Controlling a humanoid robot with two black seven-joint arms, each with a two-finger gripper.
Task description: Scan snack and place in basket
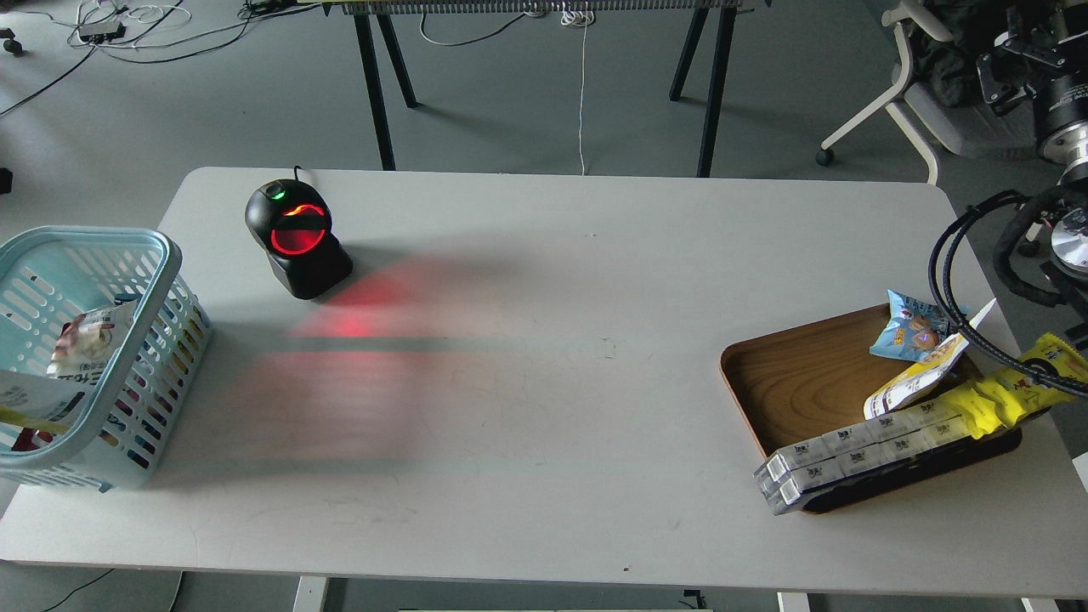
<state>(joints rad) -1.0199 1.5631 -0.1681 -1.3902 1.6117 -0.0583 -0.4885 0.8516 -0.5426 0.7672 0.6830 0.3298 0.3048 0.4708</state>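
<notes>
The snack (24, 399), a flat white and yellow pouch, lies inside the light blue basket (161, 280) at the table's left edge, low against its near side and partly hidden by the rim. Another pouch with a red and white picture (85, 336) leans in the basket beside it. Neither gripper shows. Only a small dark bit at the far left edge and my right arm's cables (977, 255) and joints at the right edge are in view.
A black scanner (297, 238) glows red at the back left and casts red light on the table. At the right a brown wooden tray (790, 374) holds a small blue packet (909, 331), a white and yellow pouch (914, 382), a long yellow pack (1011, 395) and white boxes (850, 463).
</notes>
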